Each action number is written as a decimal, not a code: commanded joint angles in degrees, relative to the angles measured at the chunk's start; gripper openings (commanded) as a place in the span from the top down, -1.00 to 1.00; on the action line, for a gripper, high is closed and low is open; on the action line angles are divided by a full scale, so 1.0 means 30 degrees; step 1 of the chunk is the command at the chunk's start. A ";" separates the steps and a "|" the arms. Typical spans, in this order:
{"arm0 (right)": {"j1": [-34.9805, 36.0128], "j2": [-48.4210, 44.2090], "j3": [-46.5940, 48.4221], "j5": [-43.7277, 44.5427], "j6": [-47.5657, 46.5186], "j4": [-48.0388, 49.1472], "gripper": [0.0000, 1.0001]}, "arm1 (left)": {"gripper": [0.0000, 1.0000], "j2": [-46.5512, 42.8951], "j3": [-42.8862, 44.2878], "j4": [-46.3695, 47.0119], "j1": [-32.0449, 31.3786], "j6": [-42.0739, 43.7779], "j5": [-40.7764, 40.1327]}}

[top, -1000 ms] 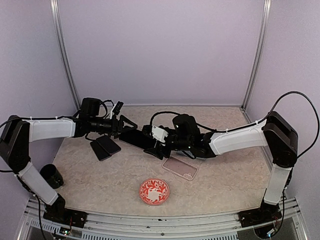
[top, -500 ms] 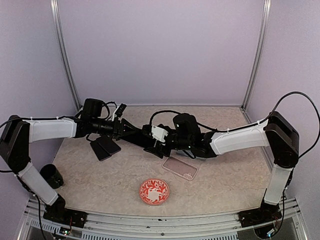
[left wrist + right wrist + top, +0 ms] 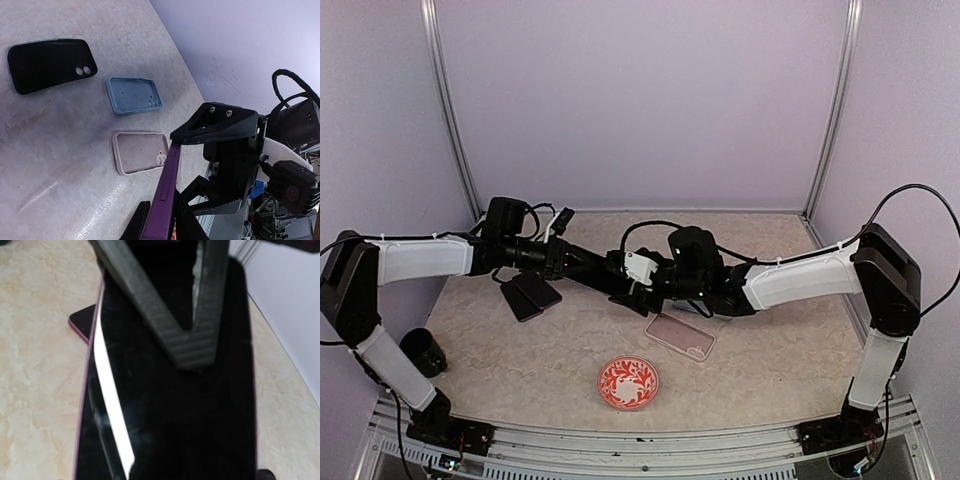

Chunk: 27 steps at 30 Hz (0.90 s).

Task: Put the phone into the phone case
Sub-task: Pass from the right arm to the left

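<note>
Purple walls stand around a pale, stone-look table (image 3: 770,370). 2 robot arms meet over the middle of it. Between them is the phone (image 3: 602,275), held up in the air and not touching the table. It has a black screen and a purple edge. The left gripper (image 3: 578,262) is pinched tight on 1 end of the phone, with a finger on each flat side. The right gripper (image 3: 625,290) holds the other end with its jaws set wide apart. A pink case (image 3: 680,336) lies flat on the table, just by the right arm. The left wrist view shows a blue case (image 3: 134,95) and a black case (image 3: 50,65) lying farther off. A red plate (image 3: 628,382) sits near the front.
</note>
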 commanded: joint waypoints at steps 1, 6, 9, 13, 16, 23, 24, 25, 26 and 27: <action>0.0238 -0.0909 -0.0091 0.0198 -0.0324 0.1227 -0.26 | 0.71 -0.0086 0.0197 0.0258 -0.0114 0.0207 0.0516; 0.0228 -0.0852 -0.0126 0.0260 -0.0411 0.1291 -0.28 | 1.00 -0.0071 0.0110 0.0334 -0.0105 0.0199 0.0611; 0.0219 -0.0902 -0.0183 0.0479 -0.0390 0.1420 -0.37 | 1.00 -0.0042 0.0066 0.0370 -0.0108 0.0195 0.0619; 0.0174 -0.1288 -0.0341 0.0812 -0.0221 0.1670 -0.73 | 1.00 -0.0286 -0.0030 0.0663 -0.0109 0.0051 0.0608; -0.0042 -0.1790 -0.0585 0.0797 0.0127 0.1997 -0.99 | 1.00 -0.0537 0.0033 0.0540 -0.0076 0.0070 0.0222; -0.1136 -0.2840 -0.0478 -0.0158 0.2197 0.1616 -0.99 | 1.00 -0.1498 -0.0345 0.0475 0.0296 -0.0406 -0.1854; -0.1399 -0.2908 -0.0369 -0.0369 0.2665 0.1437 -1.00 | 1.00 -0.1570 -0.0419 0.0489 0.0388 -0.0521 -0.1986; -0.1684 -0.2946 -0.0231 -0.0656 0.3214 0.1195 -0.99 | 1.00 -0.1657 -0.0494 0.0524 0.0422 -0.0598 -0.2043; -0.2009 -0.2944 -0.0016 -0.0999 0.3784 0.0919 -0.99 | 1.00 -0.1691 -0.0543 0.0532 0.0422 -0.0608 -0.2075; -0.2347 -0.2918 0.0209 -0.1265 0.4397 0.0599 -0.99 | 1.00 -0.1753 -0.0564 0.0511 0.0437 -0.0638 -0.2167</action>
